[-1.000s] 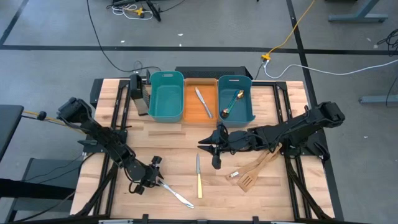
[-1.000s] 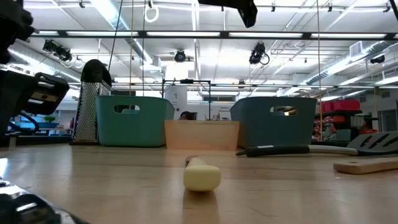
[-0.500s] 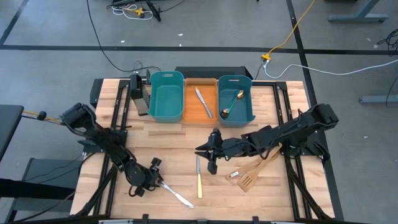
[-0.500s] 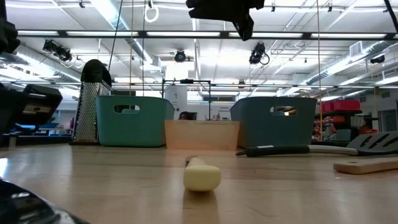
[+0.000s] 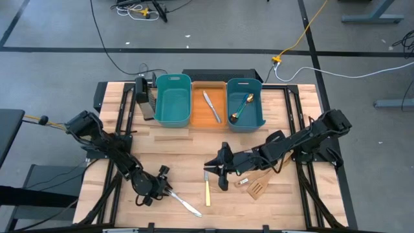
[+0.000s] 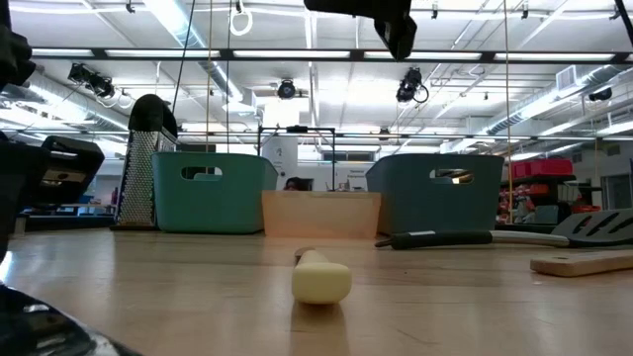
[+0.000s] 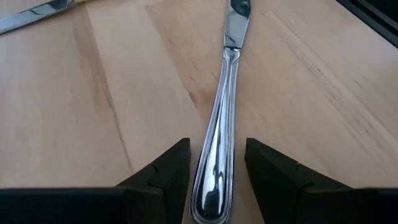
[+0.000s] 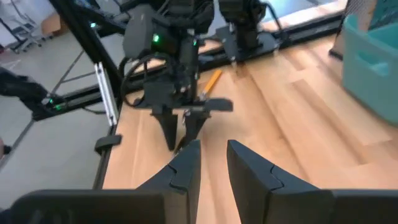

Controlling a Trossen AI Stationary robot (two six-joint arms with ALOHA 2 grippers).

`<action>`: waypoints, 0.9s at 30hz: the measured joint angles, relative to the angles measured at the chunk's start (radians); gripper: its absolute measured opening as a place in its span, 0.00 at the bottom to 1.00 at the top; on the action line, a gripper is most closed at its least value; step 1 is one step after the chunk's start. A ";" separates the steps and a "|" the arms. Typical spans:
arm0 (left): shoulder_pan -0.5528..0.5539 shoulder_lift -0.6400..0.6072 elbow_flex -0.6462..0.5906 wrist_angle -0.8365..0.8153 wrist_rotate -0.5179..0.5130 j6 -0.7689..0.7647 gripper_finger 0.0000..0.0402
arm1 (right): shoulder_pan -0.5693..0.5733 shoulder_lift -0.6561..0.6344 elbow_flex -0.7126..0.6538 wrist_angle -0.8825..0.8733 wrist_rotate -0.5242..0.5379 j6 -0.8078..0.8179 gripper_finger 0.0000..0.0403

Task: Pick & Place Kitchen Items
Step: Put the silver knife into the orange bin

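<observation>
Left wrist view showed the left gripper (image 7: pixel 216 165) parted around a silver knife (image 7: pixel 221 130) lying on the surface (image 7: pixel 93 112); right gripper (image 5: pixel 222 173) hovered empty, slightly apart.

We count two teal bins (image 5: pixel 173 100) and one orange bin (image 5: pixel 208 111), two silver knives (image 5: pixel 183 203), one cream-handled knife (image 5: pixel 207 186), two wooden spatulas (image 5: pixel 257 187), one grater (image 5: pixel 143 97).
</observation>
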State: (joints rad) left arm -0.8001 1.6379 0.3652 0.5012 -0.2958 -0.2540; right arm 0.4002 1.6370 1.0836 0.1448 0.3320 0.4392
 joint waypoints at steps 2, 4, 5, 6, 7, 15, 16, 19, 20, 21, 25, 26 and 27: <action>0.000 0.013 0.000 0.022 -0.005 -0.002 0.41 | 0.013 0.020 0.000 0.014 -0.001 0.026 0.22; 0.000 0.024 -0.001 0.040 -0.006 -0.002 0.41 | 0.027 0.048 0.000 0.025 -0.012 0.052 0.22; 0.000 0.029 -0.001 0.047 -0.006 -0.002 0.41 | 0.033 0.067 0.000 0.047 -0.021 0.063 0.22; 0.000 0.034 0.000 0.051 -0.006 -0.003 0.41 | 0.038 0.086 0.000 0.070 -0.035 0.075 0.22; 0.000 0.039 -0.001 0.055 -0.008 -0.005 0.41 | 0.044 0.105 0.000 0.088 -0.044 0.082 0.22; 0.000 0.053 -0.001 0.067 -0.016 -0.029 0.41 | 0.083 0.223 0.000 0.266 -0.077 0.092 0.22; 0.000 0.053 -0.001 0.067 -0.019 -0.029 0.41 | 0.087 0.237 0.000 0.283 -0.092 0.096 0.22; 0.004 0.054 -0.001 0.068 -0.021 -0.030 0.41 | 0.100 0.277 0.000 0.338 -0.122 0.131 0.22; 0.004 0.054 -0.001 0.069 -0.021 -0.031 0.41 | 0.105 0.293 0.002 0.359 -0.126 0.147 0.22; 0.005 0.054 -0.001 0.070 -0.021 -0.030 0.41 | 0.110 0.308 0.002 0.369 -0.133 0.162 0.22; 0.005 0.055 -0.003 0.073 -0.022 -0.031 0.41 | 0.128 0.376 0.015 0.400 -0.127 0.207 0.22; 0.005 0.055 -0.003 0.074 -0.022 -0.031 0.41 | 0.132 0.395 0.032 0.403 -0.128 0.208 0.22; 0.005 0.055 -0.003 0.075 -0.022 -0.031 0.41 | 0.135 0.415 0.052 0.407 -0.131 0.208 0.22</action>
State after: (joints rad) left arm -0.7956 1.6928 0.3626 0.5765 -0.3179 -0.2848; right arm 0.5349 2.0522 1.1355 0.5514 0.2010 0.6476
